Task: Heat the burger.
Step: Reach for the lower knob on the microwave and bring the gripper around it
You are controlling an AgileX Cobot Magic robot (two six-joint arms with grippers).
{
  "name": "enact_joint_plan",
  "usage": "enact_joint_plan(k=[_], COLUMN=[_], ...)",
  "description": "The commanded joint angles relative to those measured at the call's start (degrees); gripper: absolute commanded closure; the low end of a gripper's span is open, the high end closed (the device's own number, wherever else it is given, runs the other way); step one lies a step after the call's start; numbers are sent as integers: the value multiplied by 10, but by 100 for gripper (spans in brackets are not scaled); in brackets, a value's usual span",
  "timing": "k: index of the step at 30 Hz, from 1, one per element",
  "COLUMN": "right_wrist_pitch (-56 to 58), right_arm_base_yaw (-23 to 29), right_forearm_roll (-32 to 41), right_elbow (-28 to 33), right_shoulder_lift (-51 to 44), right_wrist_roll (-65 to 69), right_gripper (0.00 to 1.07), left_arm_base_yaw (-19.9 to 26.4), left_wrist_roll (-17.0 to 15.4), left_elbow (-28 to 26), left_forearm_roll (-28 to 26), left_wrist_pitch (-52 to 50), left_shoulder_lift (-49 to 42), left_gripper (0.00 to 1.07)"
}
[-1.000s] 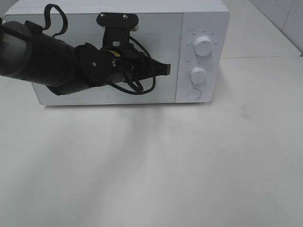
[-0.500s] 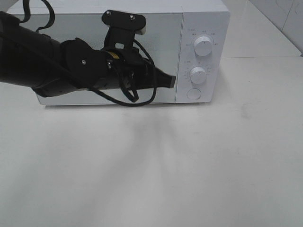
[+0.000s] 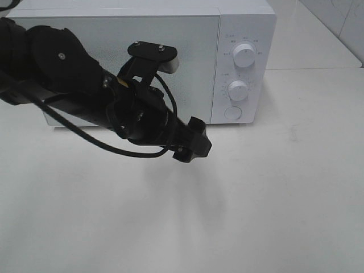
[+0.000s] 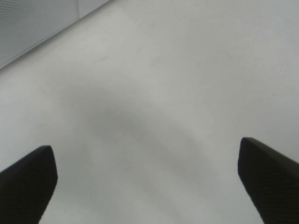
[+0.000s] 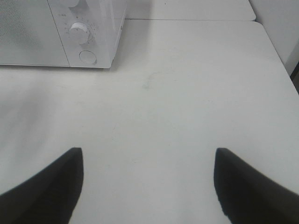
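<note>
Exterior high | left hand [image 3: 192, 147] pulled back from microwave [image 3: 196, 51] | now spread

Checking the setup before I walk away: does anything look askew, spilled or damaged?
Nothing stands out. The microwave sits shut and level, and the table shows only a faint smudge.

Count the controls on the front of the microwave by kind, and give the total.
Knobs: 2, the upper knob and the lower knob
Round button: 1
Total: 3
</note>
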Motion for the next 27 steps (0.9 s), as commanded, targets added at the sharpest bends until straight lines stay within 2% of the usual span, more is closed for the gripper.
enact_joint_plan(k=[1, 3, 6, 7, 8, 11, 13, 15, 16, 18, 19, 20, 22, 23, 25, 26, 27], right_wrist_pitch=[-1, -1, -1, -1, -1, -1, -1, -1, -1, -1, -1, -1, -1, -1, -1, -1, -1], right_arm_base_yaw=[-4, -4, -4, -4, -4, -4, -4, -4, -4, -4, -4, -4, -4, -4, -4, -4, -4], right_forearm_roll=[2, 2, 2, 2, 2, 2, 2, 2, 2, 2, 2, 2, 2, 2, 2, 2, 2], right_elbow=[1, 1, 1, 1, 1, 1, 1, 1, 1, 1, 1, 1, 1, 1, 1, 1, 1], right_shoulder_lift=[-18, -18, -18, -18, -18, -18, -18, -18, -18, -18, -18, -18, -18, -18, -18, -18, -18], right_wrist_roll=[-1, -1, -1, -1, -1, -1, -1, -1, -1, -1, -1, -1, -1, -1, -1, -1, -1], right_gripper=[32, 32, 32, 32, 32, 32, 32, 32, 32, 32, 32, 32, 32, 32, 32, 32, 32], left_arm_base_yaw=[1, 1, 1, 1, 1, 4, 28, 36, 60, 72, 103, 103, 151, 151, 201, 201, 237], left_wrist_roll=[1, 1, 1, -1, -15, -24, -69, -77, -88, -90, -91, -91, -91, -91, -91, -91, -97], left_elbow=[1, 1, 1, 1, 1, 1, 1, 1, 1, 1, 1, 1, 1, 1, 1, 1, 3], left_forearm_roll=[28, 60, 67, 85, 97, 105, 125, 129, 137, 139, 139, 139, 138, 138, 138, 138, 139], left_wrist_pitch=[42, 107, 129, 186, 226, 245, 301, 313, 337, 347, 370, 370, 402, 402, 434, 434, 456], left_shoulder_lift=[-13, -23, -26, -33, -39, -41, -59, -62, -75, -81, -96, -96, -121, -121, -150, -150, -174], left_gripper=[7, 7, 7, 7, 7, 7, 7, 7, 7, 7, 7, 7, 7, 7, 7, 7, 7])
